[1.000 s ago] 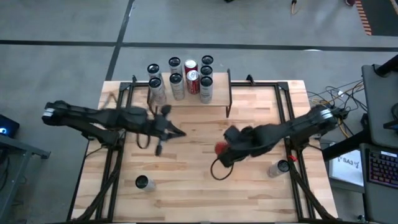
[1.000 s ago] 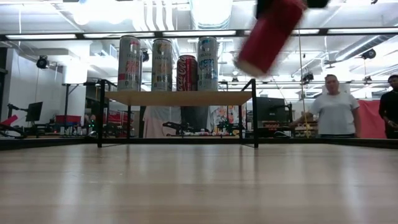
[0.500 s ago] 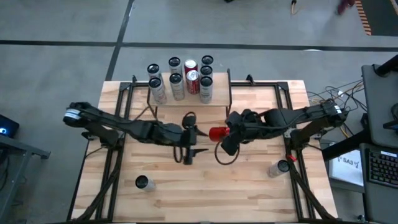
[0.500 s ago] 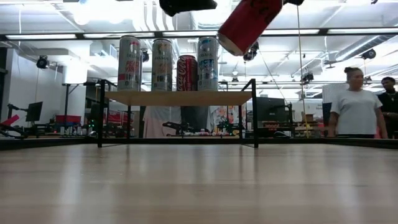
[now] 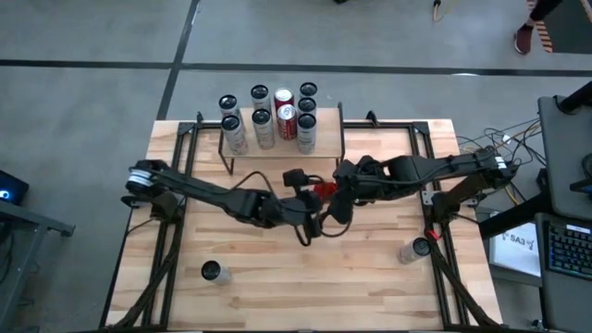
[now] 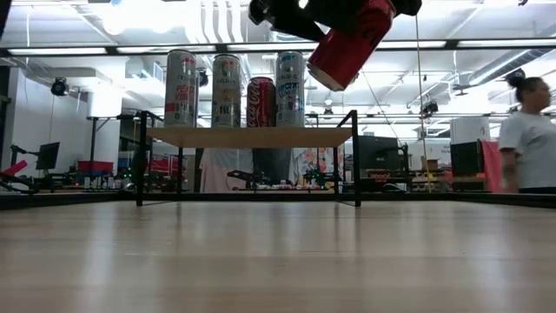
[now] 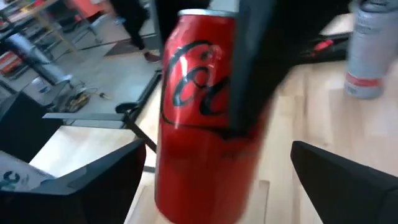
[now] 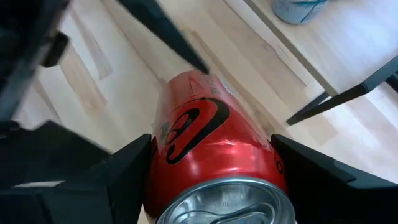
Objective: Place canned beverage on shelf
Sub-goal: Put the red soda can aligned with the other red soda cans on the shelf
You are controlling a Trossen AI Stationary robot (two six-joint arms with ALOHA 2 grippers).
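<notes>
I note my left tool has spread wide around the red can my right tool grasps, signalling a handover short of the shelf.

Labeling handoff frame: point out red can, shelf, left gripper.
red can (image 6: 351, 43), low view, side wall.
shelf (image 6: 252, 136), low view, top board's front edge.
left gripper (image 7: 214, 180), left wrist view, between its fingertips.

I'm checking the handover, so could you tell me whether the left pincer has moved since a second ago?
Yes. The left pincer moved right, from below the shelf's left end to the red can.
</notes>
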